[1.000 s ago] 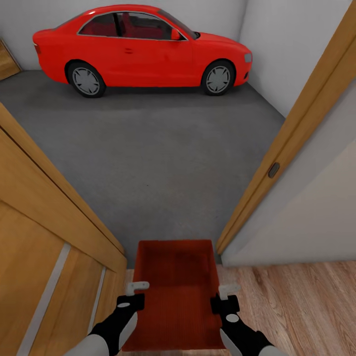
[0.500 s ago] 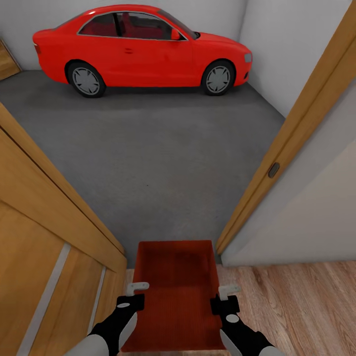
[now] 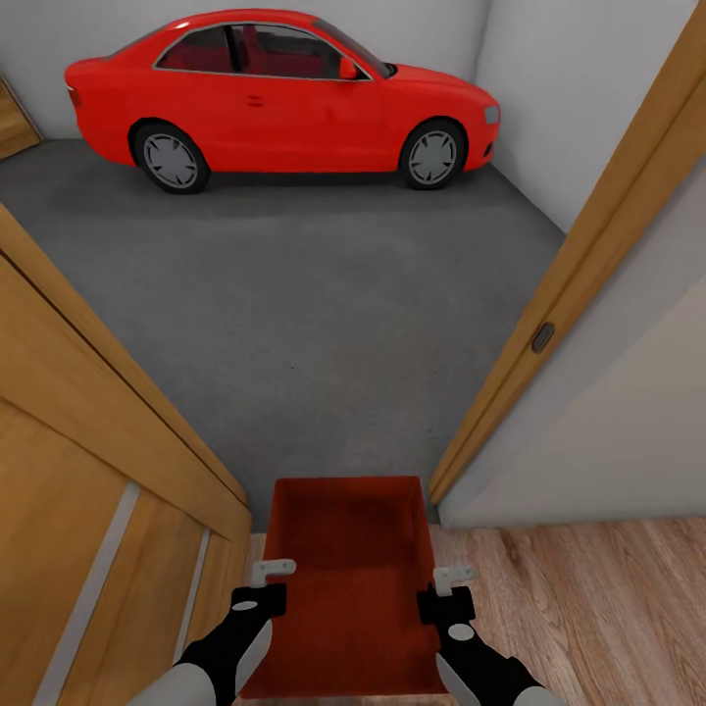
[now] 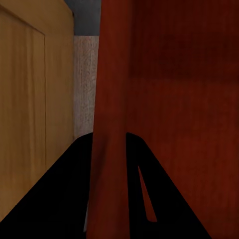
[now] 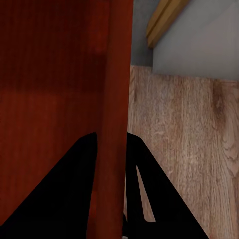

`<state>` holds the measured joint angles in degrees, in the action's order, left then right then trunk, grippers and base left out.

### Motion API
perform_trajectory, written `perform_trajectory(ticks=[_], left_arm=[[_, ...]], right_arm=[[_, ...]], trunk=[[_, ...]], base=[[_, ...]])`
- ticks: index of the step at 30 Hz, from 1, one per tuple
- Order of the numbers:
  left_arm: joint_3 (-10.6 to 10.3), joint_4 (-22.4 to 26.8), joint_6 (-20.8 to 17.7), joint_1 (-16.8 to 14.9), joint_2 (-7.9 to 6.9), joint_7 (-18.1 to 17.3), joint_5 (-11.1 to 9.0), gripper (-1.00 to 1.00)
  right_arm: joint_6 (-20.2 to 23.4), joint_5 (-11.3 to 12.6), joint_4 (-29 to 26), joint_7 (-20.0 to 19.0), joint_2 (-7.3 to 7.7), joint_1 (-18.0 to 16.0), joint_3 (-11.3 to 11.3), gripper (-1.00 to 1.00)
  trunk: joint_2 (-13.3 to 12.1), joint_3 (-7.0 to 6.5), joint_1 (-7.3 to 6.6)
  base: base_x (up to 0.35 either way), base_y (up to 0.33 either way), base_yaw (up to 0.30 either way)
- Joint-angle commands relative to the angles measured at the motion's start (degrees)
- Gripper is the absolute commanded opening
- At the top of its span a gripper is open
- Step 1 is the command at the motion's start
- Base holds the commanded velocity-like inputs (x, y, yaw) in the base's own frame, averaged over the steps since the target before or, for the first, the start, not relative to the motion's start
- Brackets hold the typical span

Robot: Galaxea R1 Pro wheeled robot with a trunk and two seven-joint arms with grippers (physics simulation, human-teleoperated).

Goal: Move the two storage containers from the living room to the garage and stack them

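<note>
One red-orange storage container [image 3: 348,579] hangs low in front of me at the garage doorway, held level between both arms. My left gripper [image 3: 270,574] is shut on its left wall and my right gripper [image 3: 453,579] is shut on its right wall. The left wrist view has the container wall [image 4: 112,99] running between the dark fingers [image 4: 59,194]. In the right wrist view the opposite wall [image 5: 117,99] is pinched the same way. The garage's dark grey floor [image 3: 294,294] begins just beyond the container's far end.
A red car [image 3: 275,93] is parked across the back of the garage. An open wooden door [image 3: 78,471] stands close on my left and the door frame [image 3: 579,265] with a white wall on my right. Light wood-plank floor [image 3: 588,608] lies under me.
</note>
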<state>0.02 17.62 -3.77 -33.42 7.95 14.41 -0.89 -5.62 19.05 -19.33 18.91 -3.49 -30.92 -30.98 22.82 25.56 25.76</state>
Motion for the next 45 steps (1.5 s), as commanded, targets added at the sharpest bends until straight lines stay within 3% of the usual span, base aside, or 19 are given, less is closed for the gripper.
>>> perform_trajectory(ticks=[1,19,28,45], left_arm=[[0.47,0.84,-0.45,-0.07,-0.04,0.53,0.45,-1.00],[0.51,0.90,-0.50,-0.07,-0.04,0.53,0.36,-1.00],[0.51,0.96,-0.54,-0.07,-0.04,0.53,0.36,-1.00],[0.54,0.93,-0.63,-0.07,-0.04,0.53,0.27,-1.00]], right_arm=[[-0.18,0.84,3.42,0.25,0.06,-0.02,-1.80,-1.00],[-0.19,0.86,3.42,0.25,0.24,-0.02,-1.80,-1.00],[-0.15,0.78,3.39,0.25,0.24,-0.02,-1.85,-1.00],[-0.16,0.91,3.33,1.30,0.13,-0.02,-1.80,-1.00]], trunk=[[0.10,0.08,0.03],[0.10,0.08,0.03],[0.10,0.08,0.03],[0.10,0.36,0.03]], base=[[0.000,0.000,0.000],[0.003,0.000,0.000],[0.274,0.000,0.000],[0.014,0.000,0.068]])
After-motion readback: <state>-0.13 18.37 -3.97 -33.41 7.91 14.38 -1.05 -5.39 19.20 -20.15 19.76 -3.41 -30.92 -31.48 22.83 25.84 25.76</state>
